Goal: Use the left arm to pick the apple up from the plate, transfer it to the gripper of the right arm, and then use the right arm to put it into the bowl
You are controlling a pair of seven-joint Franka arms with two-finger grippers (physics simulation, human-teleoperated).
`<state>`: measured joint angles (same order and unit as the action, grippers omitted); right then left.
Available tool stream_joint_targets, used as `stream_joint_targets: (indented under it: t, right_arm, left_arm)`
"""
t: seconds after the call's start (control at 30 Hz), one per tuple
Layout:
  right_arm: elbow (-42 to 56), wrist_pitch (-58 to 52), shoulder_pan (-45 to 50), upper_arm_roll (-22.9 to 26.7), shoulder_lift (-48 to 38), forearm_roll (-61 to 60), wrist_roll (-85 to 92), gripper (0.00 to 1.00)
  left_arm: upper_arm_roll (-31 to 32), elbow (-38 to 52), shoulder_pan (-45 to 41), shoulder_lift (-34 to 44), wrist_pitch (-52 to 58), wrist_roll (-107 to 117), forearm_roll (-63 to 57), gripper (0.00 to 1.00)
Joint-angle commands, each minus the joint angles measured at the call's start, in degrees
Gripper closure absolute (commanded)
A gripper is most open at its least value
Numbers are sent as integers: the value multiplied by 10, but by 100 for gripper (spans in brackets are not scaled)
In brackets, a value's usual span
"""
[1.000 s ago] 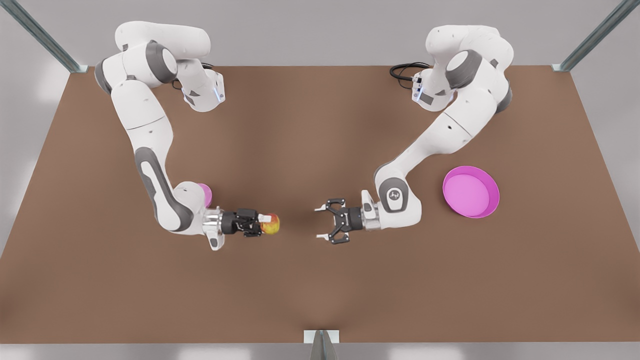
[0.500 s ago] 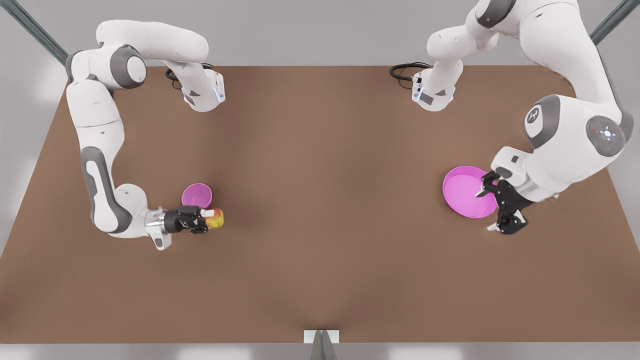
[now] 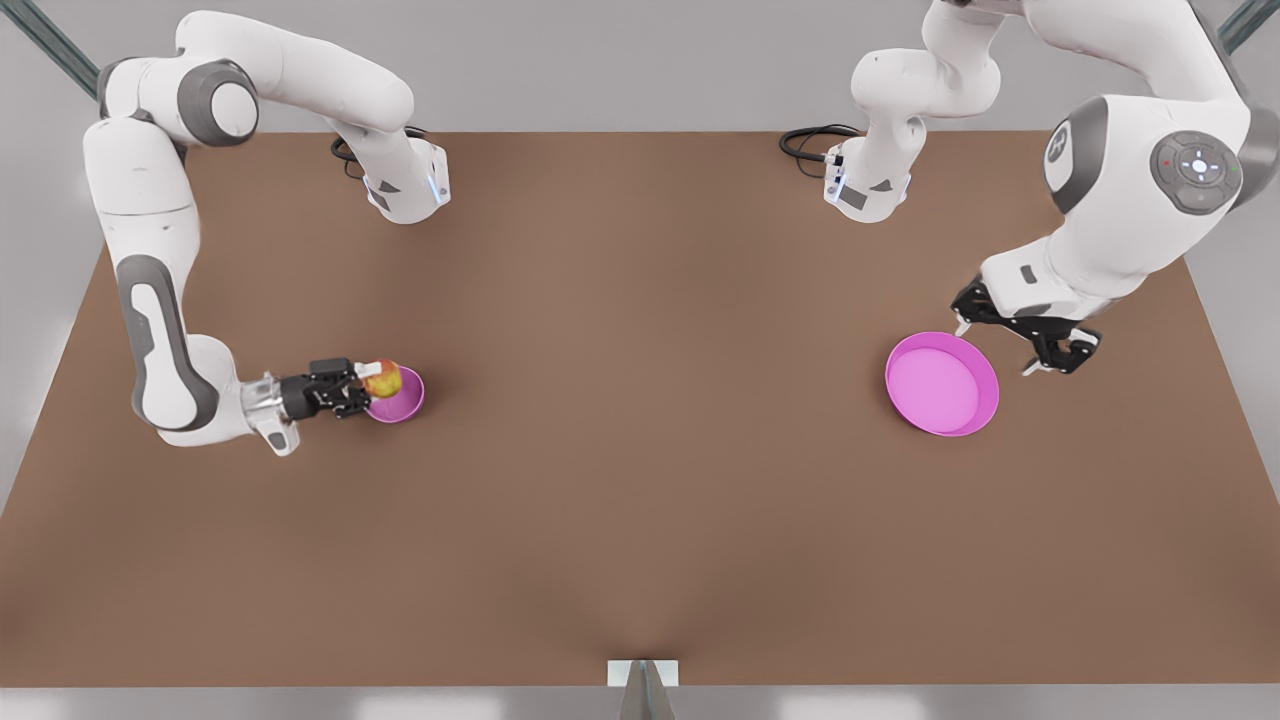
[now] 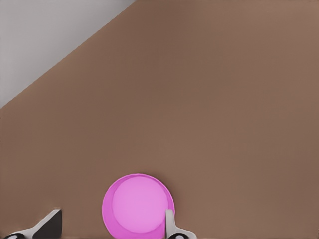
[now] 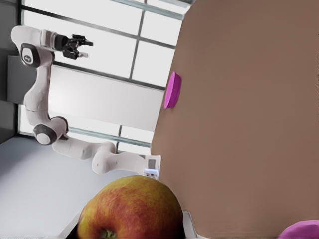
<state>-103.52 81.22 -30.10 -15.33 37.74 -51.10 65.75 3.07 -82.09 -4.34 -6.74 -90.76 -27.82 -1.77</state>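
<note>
In the front view, the red-and-yellow apple (image 3: pixel 382 378) hangs over the far left rim of the small pink-purple bowl (image 3: pixel 402 402) at the front view's left. My right gripper (image 3: pixel 374 380) is shut on it, reaching in level from the left. The right wrist view has the apple (image 5: pixel 130 209) close up, with the bowl's edge (image 5: pixel 301 230) beside it. The magenta plate (image 3: pixel 941 383) lies bare at the front view's right. My left gripper (image 3: pixel 993 350) hovers open just behind its far edge. In the left wrist view, its fingertips (image 4: pixel 170 224) stand wide apart beside the plate (image 4: pixel 138 203).
A brown table (image 3: pixel 640 500) carries both dishes. The arm bases (image 3: pixel 405 185) and a black cable coil (image 3: pixel 810 145) sit at the back edge. A metal bracket (image 3: pixel 642 675) marks the front edge. The right wrist view shows the plate (image 5: pixel 173 89) and the left gripper (image 5: pixel 75 46) far off.
My right gripper carried the apple from the table's middle toward the front view's left, to over the bowl. My left gripper drew back from the middle to the plate's side, staying open.
</note>
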Motion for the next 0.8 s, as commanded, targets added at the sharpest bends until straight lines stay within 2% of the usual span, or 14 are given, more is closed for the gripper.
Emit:
stream_joint_targets:
  t: [0.0,0.37,0.77]
  right_arm:
    - [2,22,4,-1,-16,55,-5,31]
    - [-2,124,37,-2,-72,164,-63,31]
    - [-51,242,43,-3,-63,174,-63,31]
  left_arm:
    - [0,5,14,-4,-2,334,2,0]
    - [1,5,14,-10,-3,334,1,0]
    - [1,8,14,-16,-4,343,2,0]
